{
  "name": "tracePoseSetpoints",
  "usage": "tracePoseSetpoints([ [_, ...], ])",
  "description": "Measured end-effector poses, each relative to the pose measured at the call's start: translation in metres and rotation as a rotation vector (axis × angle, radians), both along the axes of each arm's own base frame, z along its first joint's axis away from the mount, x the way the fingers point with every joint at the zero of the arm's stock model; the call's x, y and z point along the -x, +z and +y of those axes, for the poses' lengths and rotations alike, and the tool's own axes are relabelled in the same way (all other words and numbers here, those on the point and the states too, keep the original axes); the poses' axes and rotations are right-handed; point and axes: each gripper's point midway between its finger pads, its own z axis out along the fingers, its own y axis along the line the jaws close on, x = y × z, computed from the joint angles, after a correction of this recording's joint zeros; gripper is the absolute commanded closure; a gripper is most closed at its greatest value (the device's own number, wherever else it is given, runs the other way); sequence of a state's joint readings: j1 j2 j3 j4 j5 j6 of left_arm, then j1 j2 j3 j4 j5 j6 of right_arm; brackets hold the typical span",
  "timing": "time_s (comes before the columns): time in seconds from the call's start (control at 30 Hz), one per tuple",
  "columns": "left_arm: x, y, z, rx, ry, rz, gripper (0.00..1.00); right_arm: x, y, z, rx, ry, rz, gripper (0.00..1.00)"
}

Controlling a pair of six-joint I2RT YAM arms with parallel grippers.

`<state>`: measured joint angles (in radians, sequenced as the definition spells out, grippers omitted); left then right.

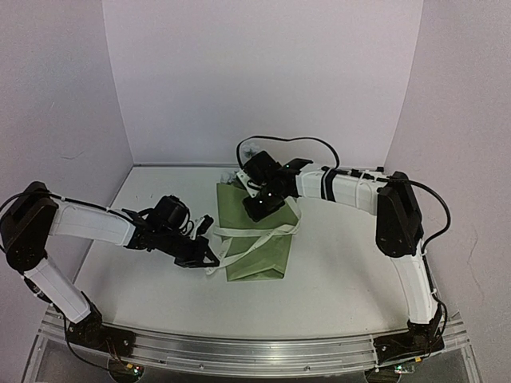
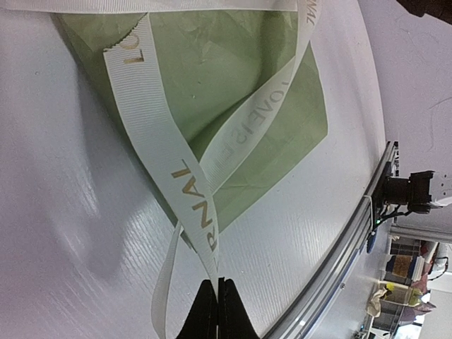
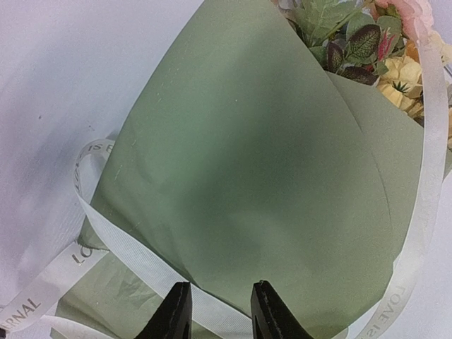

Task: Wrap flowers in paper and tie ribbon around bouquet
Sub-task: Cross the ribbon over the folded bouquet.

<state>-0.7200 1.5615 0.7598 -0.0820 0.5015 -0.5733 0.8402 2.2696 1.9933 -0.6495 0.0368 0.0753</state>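
- the bouquet lies flat in the middle of the white worktop, its narrow end toward the arms and its open end toward the back wall.
- the olive-green paper is folded round into a cone; the flowers show at its mouth, pale yellow and pink blooms among green and dark leaves.
- the cream ribbon, printed with tan lettering, crosses over the paper in loose bands and hangs off both sides of the cone, one cut end lying free on the paper.
- the left gripper sits just off the cone's left edge near the lower corner, fingers closed tight, with a strand of ribbon pinched between them.
- the right gripper hangs over the upper half of the cone, fingers apart; a band of ribbon and the paper show flat in the gap, nothing squeezed. whether the tips touch the paper i cannot tell.
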Motion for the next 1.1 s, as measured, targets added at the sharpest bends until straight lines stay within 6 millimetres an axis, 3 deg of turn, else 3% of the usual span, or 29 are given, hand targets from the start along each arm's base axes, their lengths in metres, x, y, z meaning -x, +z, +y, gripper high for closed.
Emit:
tracePoseSetpoints([
  [0.47,-0.029,-0.008,-0.017,-0.027,0.004,-0.047,1.00,0.000,0.001,0.000,-0.004,-0.004,-0.001,0.69],
  [0.67,-0.040,0.003,-0.022,0.051,0.018,-0.086,1.00,0.002,-0.002,0.000,-0.005,-0.002,0.011,0.65],
  [0.87,-0.051,0.003,-0.008,0.129,0.076,-0.060,1.00,0.005,-0.006,0.000,-0.008,0.006,0.025,0.64],
  [1.1,-0.046,0.003,0.007,0.206,0.128,-0.018,1.00,0.007,-0.009,-0.001,-0.003,0.008,0.034,0.64],
])
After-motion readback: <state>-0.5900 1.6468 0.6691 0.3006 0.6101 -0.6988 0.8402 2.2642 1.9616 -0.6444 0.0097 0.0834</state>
